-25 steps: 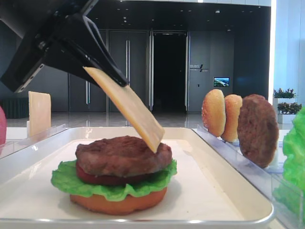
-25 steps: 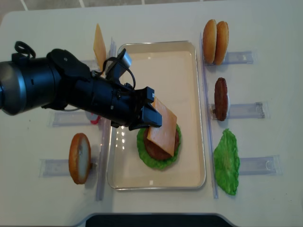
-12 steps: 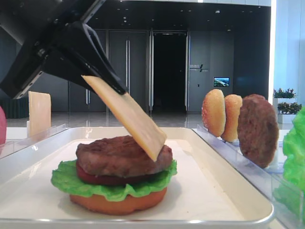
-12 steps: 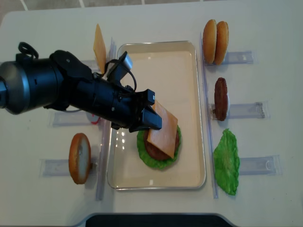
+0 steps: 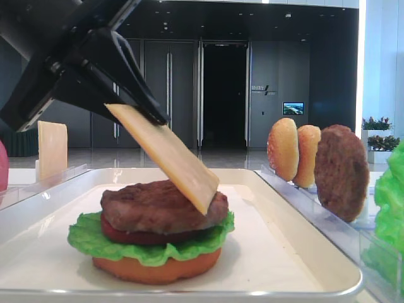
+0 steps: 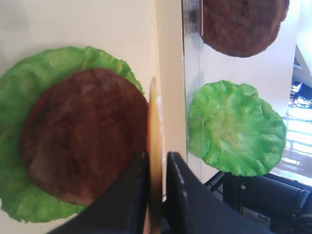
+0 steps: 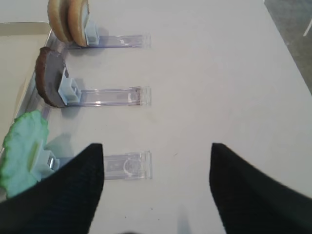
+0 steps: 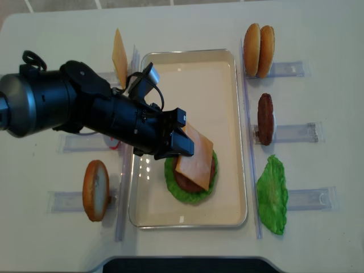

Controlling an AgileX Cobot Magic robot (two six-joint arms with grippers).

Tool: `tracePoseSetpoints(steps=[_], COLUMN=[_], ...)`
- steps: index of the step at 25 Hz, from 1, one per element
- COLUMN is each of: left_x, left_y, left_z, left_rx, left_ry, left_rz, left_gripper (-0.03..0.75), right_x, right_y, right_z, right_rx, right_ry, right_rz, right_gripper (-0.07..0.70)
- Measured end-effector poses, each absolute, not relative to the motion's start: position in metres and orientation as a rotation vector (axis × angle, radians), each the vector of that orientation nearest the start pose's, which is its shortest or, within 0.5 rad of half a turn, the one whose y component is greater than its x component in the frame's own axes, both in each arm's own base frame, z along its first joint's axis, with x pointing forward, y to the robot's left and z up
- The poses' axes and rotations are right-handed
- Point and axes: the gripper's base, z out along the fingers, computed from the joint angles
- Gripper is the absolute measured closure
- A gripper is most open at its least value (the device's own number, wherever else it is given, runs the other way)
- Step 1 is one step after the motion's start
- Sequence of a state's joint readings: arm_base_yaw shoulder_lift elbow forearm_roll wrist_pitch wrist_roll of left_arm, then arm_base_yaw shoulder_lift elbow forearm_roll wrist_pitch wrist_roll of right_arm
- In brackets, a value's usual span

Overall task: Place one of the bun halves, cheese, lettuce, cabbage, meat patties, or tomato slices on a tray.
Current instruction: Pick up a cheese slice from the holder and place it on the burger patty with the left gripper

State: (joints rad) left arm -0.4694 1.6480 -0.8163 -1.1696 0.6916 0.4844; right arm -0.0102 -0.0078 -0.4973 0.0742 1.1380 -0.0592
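**Operator:** Cheese [image 5: 165,154] placement is the step in hand, correct?

**Technician:** Correct. The left pincer [image 8: 183,140] is starting to open around the upper edge of the cheese slice; in the left wrist view both fingers [image 6: 130,195] flank the slice edge-on. The slice hangs tilted over the stack, its lower corner touching or just above the top meat patty [image 5: 161,206]; which of the two cannot be told.

**Operator:** Where does the stack sit?

**Technician:** On the tray [image 8: 227,85], toward its near end. From the bottom: a bun half [image 5: 154,266], lettuce [image 5: 95,237], a tomato slice [image 5: 126,236], then the patty.

**Operator:** State of the right pincer?

**Technician:** Released. In the right wrist view its fingers [image 7: 73,190] stand wide apart over the bare counter [image 7: 219,73], holding nothing, beside the clear racks [image 7: 114,95] that carry spare items.

**Operator:** What does the next move call for?

**Technician:** In my judgement: lower the held edge until the slice lies near flat, centre it over the patty, then part the fingers fully and withdraw along the slice plane so it is not dragged off.

**Operator:** Risk?

**Technician:** Release at the present tilt could let the slice slide off toward the right side of the tray.
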Motion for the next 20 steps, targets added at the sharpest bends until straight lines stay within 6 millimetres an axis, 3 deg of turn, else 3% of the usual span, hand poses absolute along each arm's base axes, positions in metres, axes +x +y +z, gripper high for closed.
tracePoseSetpoints(steps=[10, 20], left_x=[0.2396, 0.2387], left_y=[-0.1814, -0.1799], left_z=[0.1836, 0.1820], left_rx=[0.077, 0.058], left_ry=[2.796, 2.825], left_rz=[-1.148, -1.121], left_gripper=[0.568, 0.414], right_x=[-0.0093, -0.0093], right_y=[0.0062, 0.0062], right_z=[0.2705, 0.2705], right_rx=[-0.059, -0.059], right_ry=[2.114, 2.114], right_rz=[0.048, 0.048], right_gripper=[0.160, 0.160])
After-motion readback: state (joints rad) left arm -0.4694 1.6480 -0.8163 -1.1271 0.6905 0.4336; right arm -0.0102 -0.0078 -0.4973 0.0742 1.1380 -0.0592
